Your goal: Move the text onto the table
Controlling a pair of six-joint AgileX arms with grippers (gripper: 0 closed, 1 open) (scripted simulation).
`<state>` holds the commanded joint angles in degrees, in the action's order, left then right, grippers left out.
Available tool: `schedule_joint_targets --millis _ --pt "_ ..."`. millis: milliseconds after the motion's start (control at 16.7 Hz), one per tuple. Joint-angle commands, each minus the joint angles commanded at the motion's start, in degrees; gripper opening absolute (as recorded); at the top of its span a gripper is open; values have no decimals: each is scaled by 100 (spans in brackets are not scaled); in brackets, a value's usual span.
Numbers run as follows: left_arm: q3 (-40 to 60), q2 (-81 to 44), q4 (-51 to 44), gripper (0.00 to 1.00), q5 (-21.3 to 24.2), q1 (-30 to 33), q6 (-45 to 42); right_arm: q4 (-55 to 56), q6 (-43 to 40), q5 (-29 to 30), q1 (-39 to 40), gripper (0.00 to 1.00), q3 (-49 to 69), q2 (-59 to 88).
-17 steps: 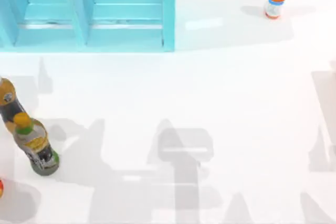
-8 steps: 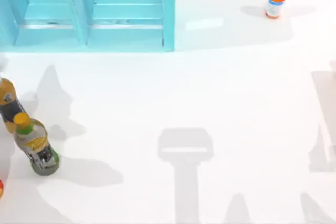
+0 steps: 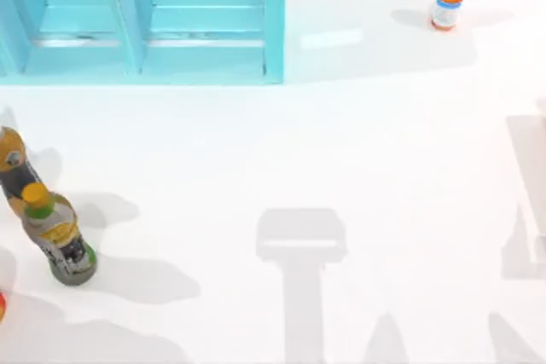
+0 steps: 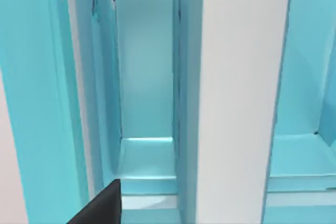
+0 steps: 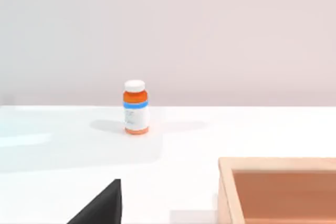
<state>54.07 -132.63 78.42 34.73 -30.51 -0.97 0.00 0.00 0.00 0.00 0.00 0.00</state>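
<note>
A light-blue shelf unit (image 3: 141, 19) with open compartments stands at eleven o'clock in the top view. At one o'clock, well apart from it, a small orange bottle (image 3: 447, 2) with a white cap and blue band stands upright. At eight o'clock a yellow-orange-capped bottle (image 3: 58, 236) leans just beside a dark, yellow-topped bottle (image 3: 14, 168). A small red object (image 3: 2, 305) peeks in at the left edge. The right wrist view shows a tan wooden box (image 5: 278, 190).

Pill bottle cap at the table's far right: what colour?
White, over an orange body; the pill bottle shows best in the right wrist view.
</note>
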Motion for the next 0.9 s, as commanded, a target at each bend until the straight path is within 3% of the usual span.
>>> schedule_joint_targets --millis 420,900 --pt "203 -93 -128 100 -75 82 -3 0 0 0 0 100 0 0" --pt "2190 -903 -1255 100 -589 599 16 0 0 0 0 100 0 0"
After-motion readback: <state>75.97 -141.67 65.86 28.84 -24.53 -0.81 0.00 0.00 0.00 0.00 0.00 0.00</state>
